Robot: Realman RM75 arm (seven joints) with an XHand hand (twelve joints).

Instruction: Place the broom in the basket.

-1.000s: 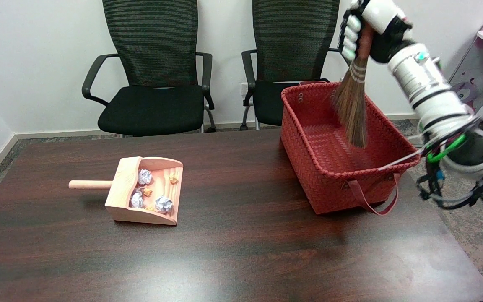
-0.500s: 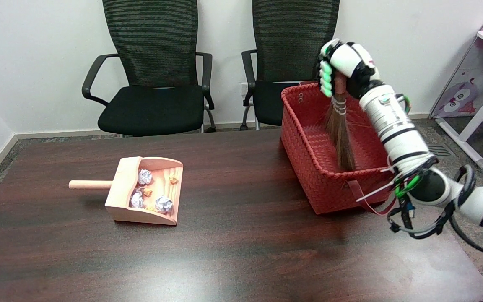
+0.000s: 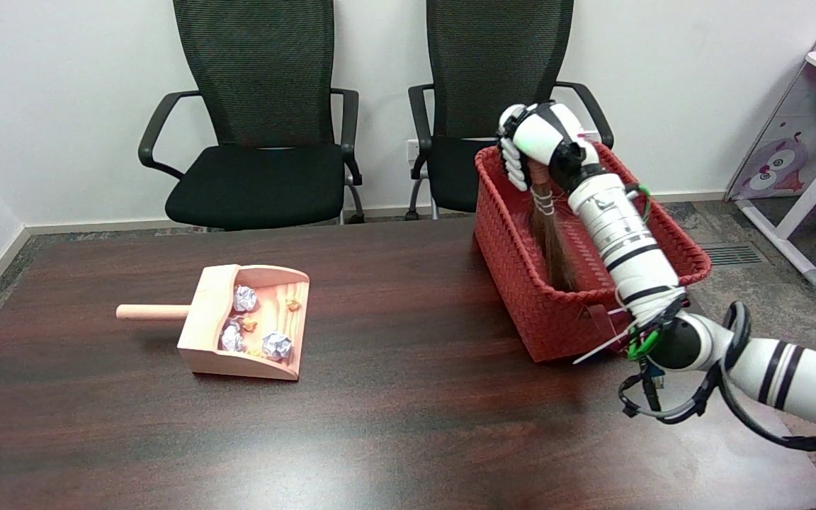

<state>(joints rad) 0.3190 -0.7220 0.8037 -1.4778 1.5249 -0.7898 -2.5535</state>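
**A:** Where is the broom (image 3: pixel 553 237)?

**B:** Inside the basket (image 3: pixel 521 276), bristles down, handle up and tilted toward the far left corner. The right hand (image 3: pixel 532 152) has its fingers wrapped tight around the handle's top, just above the far rim.

**A:** Why grip it so high?

**B:** My guess is that holding the handle end lets the bristles go in first while the hand itself stays above the woven walls. The forearm runs across the basket's opening from the near right corner, so there is little room for the hand to dip lower.

**A:** Do the bristles touch the bottom?

**B:** I cannot tell. The near wall hides their tips. They reach well below the rim, though.

**A:** So is the task done?

**B:** Not yet, I would say. The broom is within the basket but held, not resting. What remains is to loosen the fingers and let it lean on a wall or lie down.

**A:** Any risk there?

**B:** The tilt suggests it would fall against the far left corner, which should keep it in. The basket sits at the table's (image 3: pixel 380 425) right end, near the edge, so a shove from the arm could shift it.

**A:** And the rest?

**B:** A wooden dustpan (image 3: pixel 241 322) with crumpled paper lies well apart to the left, untouched.
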